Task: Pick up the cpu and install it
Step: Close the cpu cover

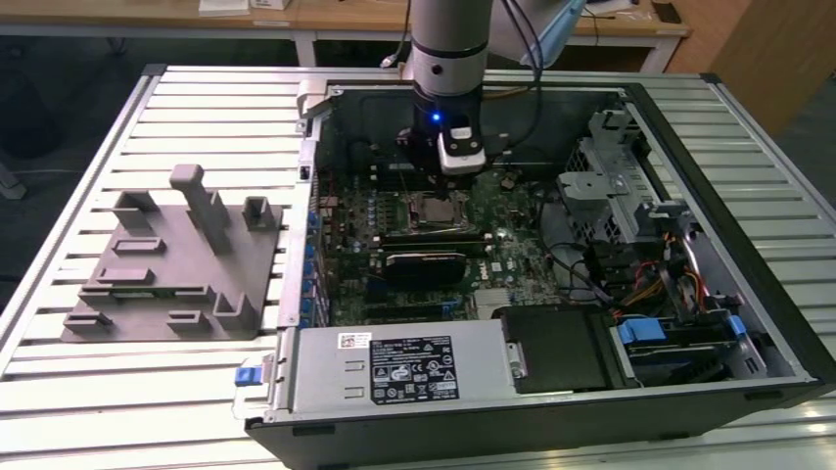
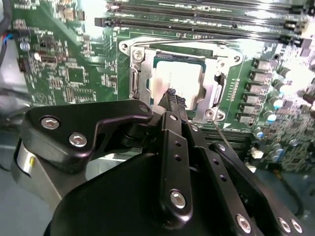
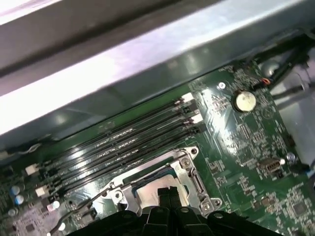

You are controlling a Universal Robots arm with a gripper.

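Note:
The cpu (image 2: 183, 78) is a shiny silver square lying flat inside the metal-framed socket (image 2: 137, 81) on the green motherboard. In the first wrist view the cpu (image 3: 147, 192) shows as a pale patch within the socket frame (image 3: 191, 173). My gripper (image 2: 171, 94) hovers just over the chip, its two black fingertips pressed together with nothing between them; whether they touch the metal top I cannot tell. In the exterior view the gripper (image 1: 460, 166) hangs inside the open computer case, just behind the socket (image 1: 437, 209).
Black memory slots (image 2: 197, 22) run beside the socket. A black heatsink block (image 1: 421, 262) lies nearer the front, with the power supply (image 1: 392, 367) at the case front. A drive cage and cables (image 1: 614, 191) are at the exterior view's right, a grey fixture (image 1: 170, 259) at its left.

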